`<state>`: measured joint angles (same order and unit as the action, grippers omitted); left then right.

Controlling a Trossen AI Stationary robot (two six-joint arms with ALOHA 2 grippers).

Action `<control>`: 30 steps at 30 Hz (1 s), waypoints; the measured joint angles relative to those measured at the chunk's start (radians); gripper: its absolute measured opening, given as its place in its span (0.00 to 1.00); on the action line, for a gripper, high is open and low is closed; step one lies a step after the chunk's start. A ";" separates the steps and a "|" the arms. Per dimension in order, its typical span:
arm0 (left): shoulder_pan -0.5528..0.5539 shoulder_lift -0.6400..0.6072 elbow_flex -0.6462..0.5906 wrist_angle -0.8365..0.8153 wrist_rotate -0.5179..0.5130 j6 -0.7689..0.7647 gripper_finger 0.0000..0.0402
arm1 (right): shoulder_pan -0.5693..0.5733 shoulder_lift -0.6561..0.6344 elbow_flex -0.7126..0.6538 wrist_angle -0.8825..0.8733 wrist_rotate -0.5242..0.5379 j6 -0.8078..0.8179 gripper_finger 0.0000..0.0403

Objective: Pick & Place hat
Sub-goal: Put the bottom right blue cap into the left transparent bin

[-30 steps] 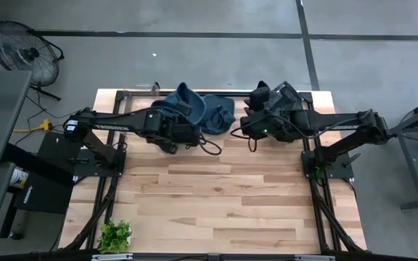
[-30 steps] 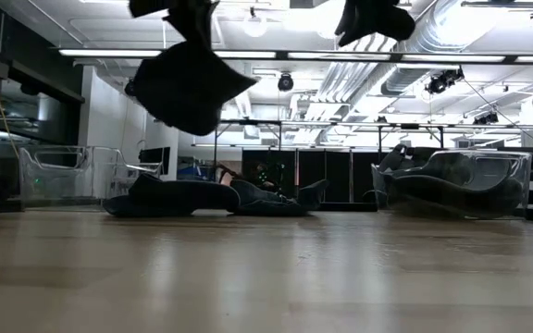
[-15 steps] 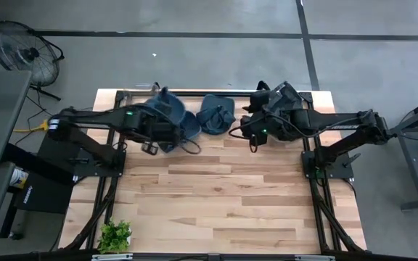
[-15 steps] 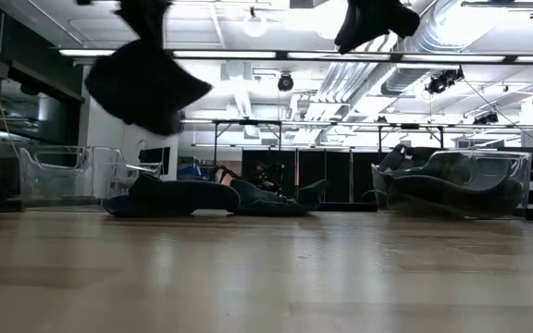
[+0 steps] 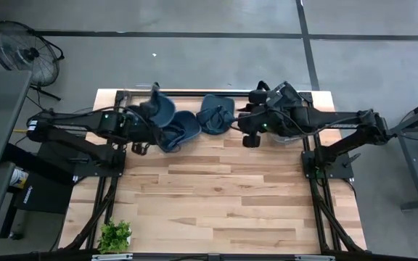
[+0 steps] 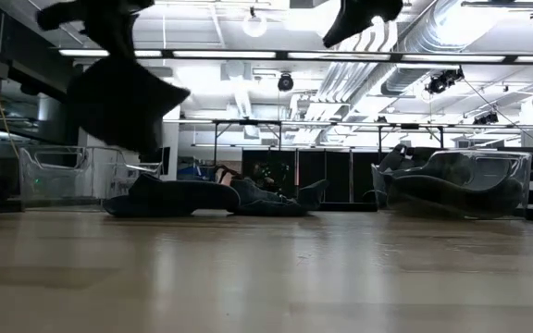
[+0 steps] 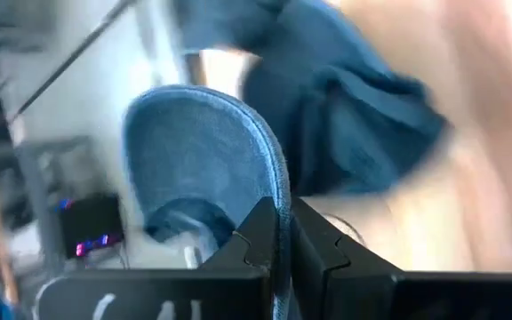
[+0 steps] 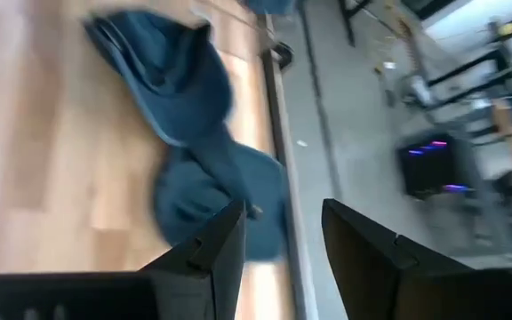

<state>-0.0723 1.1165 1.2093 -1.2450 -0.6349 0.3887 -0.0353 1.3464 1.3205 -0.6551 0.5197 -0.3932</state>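
My left gripper [image 5: 145, 123] is shut on a blue hat [image 5: 160, 110] and holds it high above the table's far left part. The hat hangs dark in the low view [image 6: 118, 92] and shows large in the left wrist view [image 7: 203, 151]. Two more blue hats lie on the table at the far middle, one [image 5: 185, 127] close to the held hat and one [image 5: 215, 114] further right; they also show in the low view [image 6: 179, 197]. My right gripper [image 5: 247, 136] is open and empty, raised to the right of these hats, which show past its fingers [image 8: 194, 116]. My left gripper pinches the hat's brim edge [image 7: 280, 209] between its two fingers. The hat is lifted clear of the table and hangs below the fingers [image 6: 109, 23], its crown opening turned toward the wrist camera.
A clear bin [image 6: 452, 185] with dark things in it stands at the table's far right, under my right arm. Another clear bin [image 6: 58, 176] stands at the far left. A small green plant [image 5: 115, 235] sits at the near left corner. The near half is bare wood [image 5: 223, 210].
My left gripper has gone toward the table's left edge, staying shut on the hat. The hat has travelled with it, clear of the table, away from the two hats that still lie there, and has swung and turned as it went.
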 joint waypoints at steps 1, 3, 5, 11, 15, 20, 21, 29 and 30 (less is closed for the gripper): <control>-0.001 -0.001 -0.005 0.014 0.010 0.035 0.02 | -0.005 0.002 0.000 0.009 -0.034 0.025 0.36; -0.001 -0.002 -0.018 0.038 0.015 0.078 0.02 | -0.012 0.013 0.000 0.041 -0.097 0.074 0.36; 0.000 -0.001 -0.033 0.014 0.007 0.083 0.02 | -0.013 0.031 0.000 0.085 -0.143 0.110 0.36; 0.000 -0.001 -0.081 0.017 -0.042 0.167 0.02 | -0.010 0.100 0.000 0.196 -0.197 0.136 0.36; 0.000 -0.001 -0.097 0.016 -0.105 0.059 0.02 | -0.010 0.129 -0.001 0.194 -0.190 0.192 0.36; 0.002 -0.001 -0.097 0.018 -0.195 -0.231 0.02 | -0.010 0.143 -0.001 0.186 -0.190 0.236 0.36; 0.012 -0.001 -0.097 0.018 -0.215 -0.312 0.02 | -0.010 0.143 -0.001 0.185 -0.190 0.246 0.36; 0.241 0.028 -0.096 0.018 -0.081 -0.799 0.02 | -0.010 0.143 -0.001 0.186 -0.189 0.326 0.36; 0.272 0.034 -0.096 0.020 -0.065 -0.827 0.02 | -0.010 0.143 -0.001 0.186 -0.189 0.333 0.36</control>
<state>0.1998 1.1504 1.1133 -1.2249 -0.6999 -0.4388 -0.0456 1.4899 1.3193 -0.4694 0.3309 -0.0601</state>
